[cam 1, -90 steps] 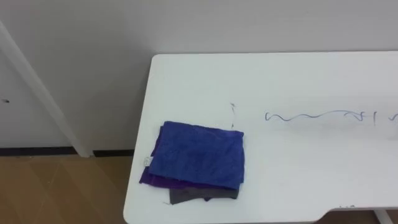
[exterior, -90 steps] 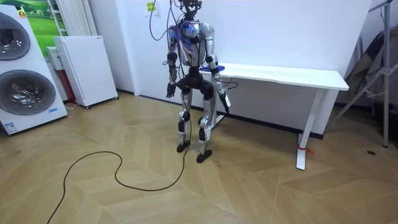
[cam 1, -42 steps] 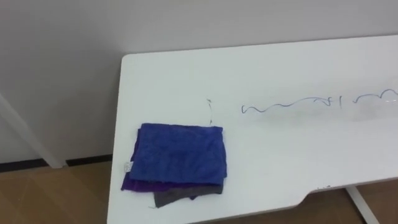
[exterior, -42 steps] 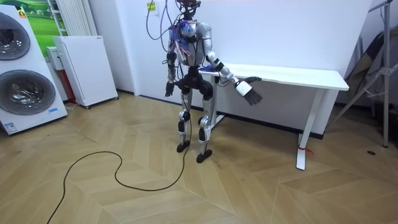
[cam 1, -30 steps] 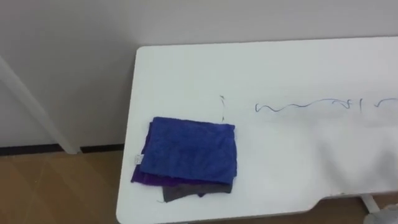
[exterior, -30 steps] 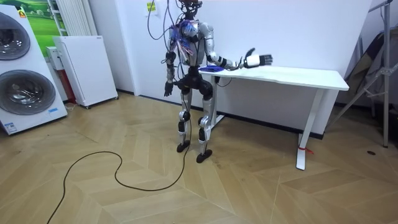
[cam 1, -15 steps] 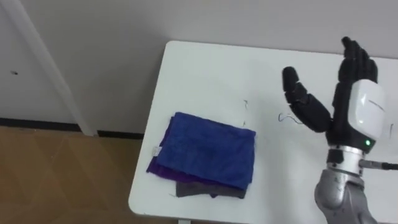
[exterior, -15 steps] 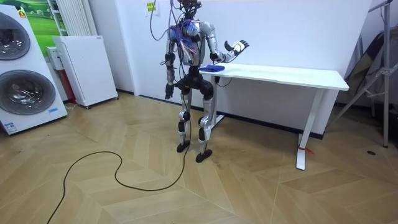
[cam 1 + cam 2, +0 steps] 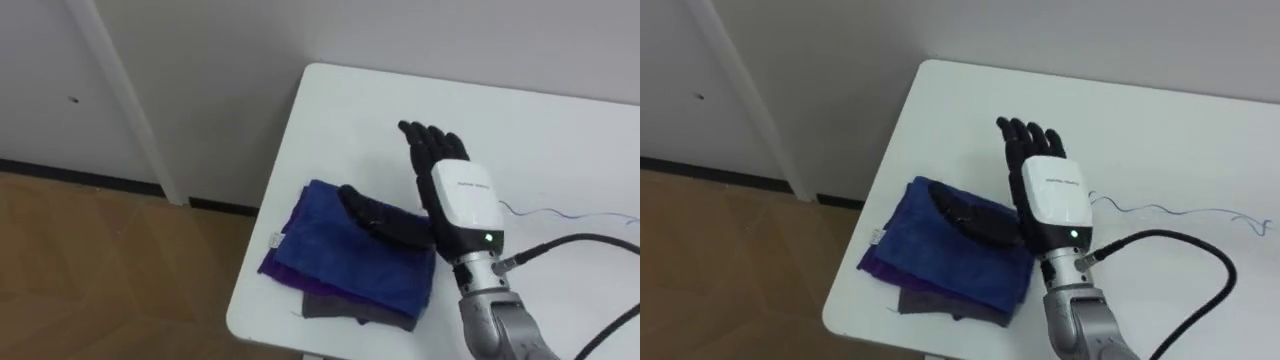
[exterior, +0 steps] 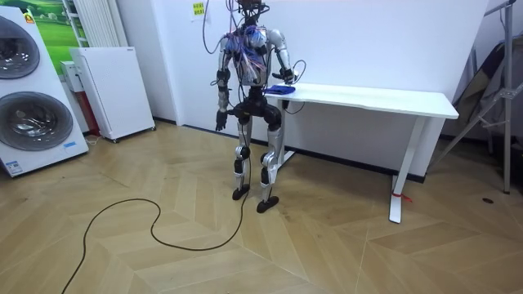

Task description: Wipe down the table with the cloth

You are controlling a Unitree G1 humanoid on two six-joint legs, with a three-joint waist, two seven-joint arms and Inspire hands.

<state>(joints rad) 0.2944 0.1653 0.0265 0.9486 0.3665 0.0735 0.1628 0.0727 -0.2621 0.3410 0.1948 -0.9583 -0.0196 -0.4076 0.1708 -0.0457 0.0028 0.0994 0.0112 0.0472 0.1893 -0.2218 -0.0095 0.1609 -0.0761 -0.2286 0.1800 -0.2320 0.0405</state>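
- Covering the far right part of the blue cloth (image 9: 335, 250), the right hand (image 9: 455, 195) shows its back to the head camera. Its palm side is hidden, so contact with the cloth cannot be confirmed.
- Right hand state: fingers (image 9: 425, 140) are straight and close together, pointing away from the robot over bare table top. The thumb is spread out to the robot's left across the blue cloth. Nothing is held.
- Left hand (image 10: 219, 124): it hangs low at the robot's side in the room view and is too small to read its fingers.
- Cloth stack, top to bottom:
  - the blue cloth, folded to a rough rectangle, with a small white label (image 9: 276, 238) at its left edge;
  - a purple cloth (image 9: 278, 270), seen as a narrow margin at the left and near edges;
  - a grey cloth (image 9: 350, 308), seen as a strip at the near edge.
- Stack location: on the white table (image 9: 350, 110), at its near left corner, close to both edges.
- A thin blue pen line (image 9: 560, 214) runs across the table top to the right of the hand, and the view's right edge cuts it off.
- Robot position: standing at the end of the table on the room view's left, facing the cloths.
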